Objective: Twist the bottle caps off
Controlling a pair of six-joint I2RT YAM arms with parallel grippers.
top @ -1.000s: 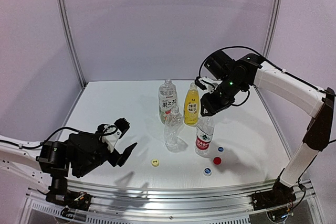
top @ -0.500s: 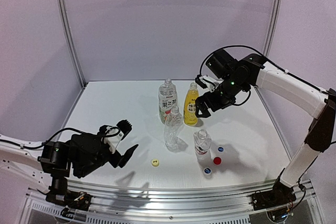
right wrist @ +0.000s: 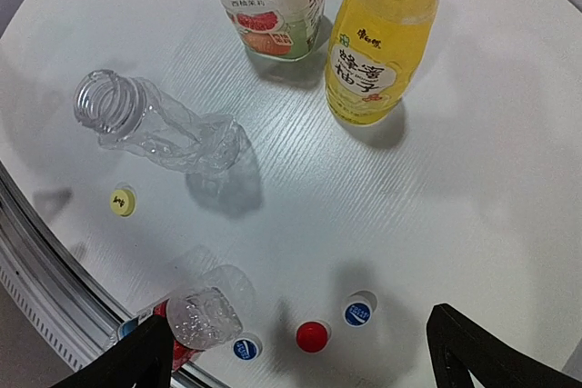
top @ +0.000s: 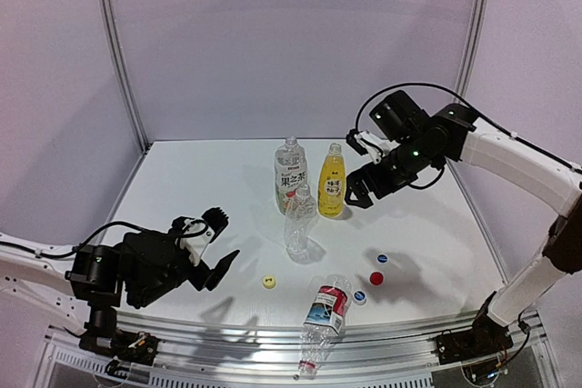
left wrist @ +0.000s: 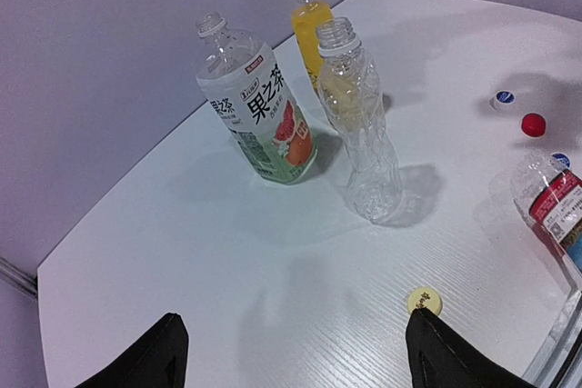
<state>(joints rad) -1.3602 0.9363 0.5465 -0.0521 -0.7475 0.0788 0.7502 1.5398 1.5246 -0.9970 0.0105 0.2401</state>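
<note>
Three bottles stand open-necked at mid-table: a fruit-label one [top: 290, 174], a yellow one [top: 332, 184] and a plain clear one [top: 298, 223]. The red-label bottle [top: 323, 315] lies on its side at the table's front edge, its neck overhanging. On the table lie the bottle caps: yellow [top: 268, 282], red [top: 376, 278] and two blue-and-white [top: 382, 259] [top: 359, 296]. My right gripper [top: 361, 190] hangs open above the table beside the yellow bottle, holding nothing; below it the red cap [right wrist: 312, 336] shows. My left gripper [top: 218, 243] is open and empty, low at the front left, near the yellow cap [left wrist: 425, 299].
The metal rail [top: 273, 338] runs along the table's front edge under the fallen bottle. Frame posts [top: 118, 52] stand at the back corners. The white table [top: 200, 179] is bare at back left.
My right gripper opened, let go of the red-label bottle and drew up and to the right. The bottle toppled forward and now lies across the front edge. The left arm stayed put.
</note>
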